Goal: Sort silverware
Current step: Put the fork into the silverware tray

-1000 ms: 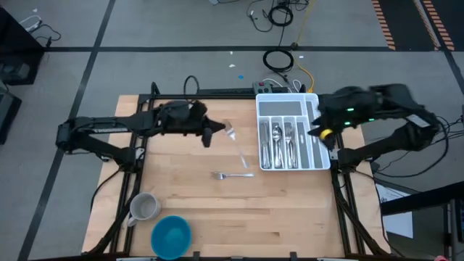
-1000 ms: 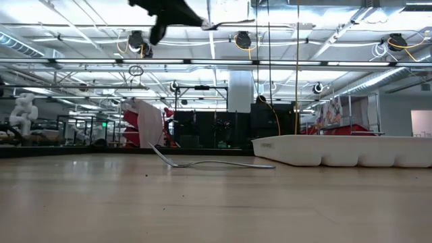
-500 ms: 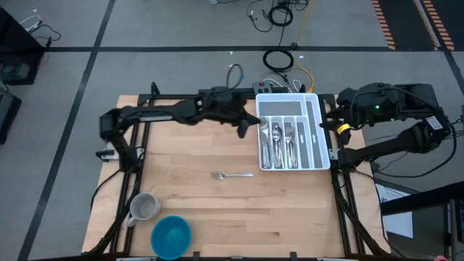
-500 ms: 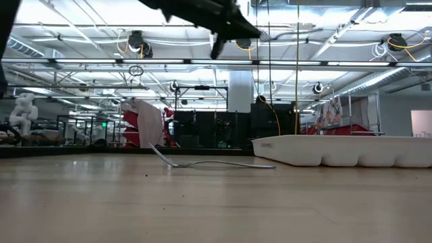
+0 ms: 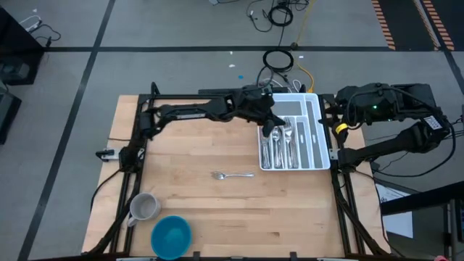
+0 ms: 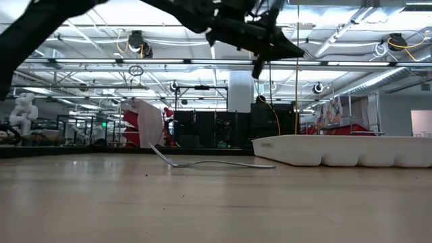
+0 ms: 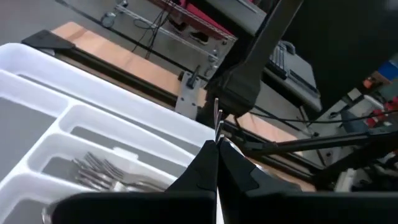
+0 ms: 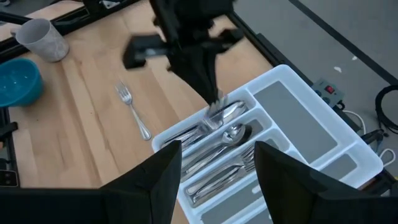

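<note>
My left gripper [image 5: 270, 130] hangs over the white organiser tray [image 5: 288, 97], shut on one slim piece of silverware [image 8: 214, 116]. It also shows high in the low view [image 6: 258, 66]. Several forks and spoons [image 5: 281, 145] lie in the tray's compartments. One lone fork [image 5: 233, 175] lies flat on the wooden table, left of the tray. My right gripper [image 8: 217, 186] waits open and raised past the tray's right side, holding nothing. My left gripper pinches the silverware piece between its two shut fingertips; a thin bright edge [image 7: 217, 122] sticks out past them. The fingers slant down, coming from the table's left. The piece hangs below the fingertips, lifted clear above the tray's compartments.
A grey mug [image 5: 144, 206] and a blue bowl [image 5: 171, 235] stand at the table's near left corner. The tray's far compartments [image 8: 292, 99] are bare. Cables and a power strip [image 5: 279, 85] lie beyond the table's far edge.
My left gripper has swept toward the table's right edge, from over the table's left half to above the tray, sinking a little and carrying the silverware piece with it, still shut. My right arm drew back slightly from the tray, then kept still.
</note>
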`<state>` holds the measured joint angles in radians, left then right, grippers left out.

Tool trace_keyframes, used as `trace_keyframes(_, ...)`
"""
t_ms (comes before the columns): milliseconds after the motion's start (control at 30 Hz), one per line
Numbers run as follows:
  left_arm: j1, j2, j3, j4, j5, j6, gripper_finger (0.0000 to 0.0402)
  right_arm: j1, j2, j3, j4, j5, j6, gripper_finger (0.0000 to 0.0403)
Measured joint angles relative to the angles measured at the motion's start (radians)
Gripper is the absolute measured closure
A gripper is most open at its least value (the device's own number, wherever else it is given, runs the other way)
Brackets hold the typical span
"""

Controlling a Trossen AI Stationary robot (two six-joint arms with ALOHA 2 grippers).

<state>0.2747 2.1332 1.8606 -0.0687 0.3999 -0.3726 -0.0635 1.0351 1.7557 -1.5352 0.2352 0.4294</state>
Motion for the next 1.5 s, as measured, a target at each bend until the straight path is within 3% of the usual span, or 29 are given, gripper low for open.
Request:
trace_keyframes(433,0.057,0.242,0.199,-0.003,0.021,0.124,0.0401,0.0,0.0,0.0,0.0,0.0,0.0,0.0211)
trace_keyframes(1067,0.035,0.373,0.23,0.014,0.075,0.223,0.0401,0.0,0.0,-0.003,0.023,0.004,0.0,0.0211)
trace_keyframes(1500,0.032,0.402,0.23,0.011,0.047,0.289,0.0399,0.0,-0.003,-0.161,0.076,-0.006,0.004,0.0211)
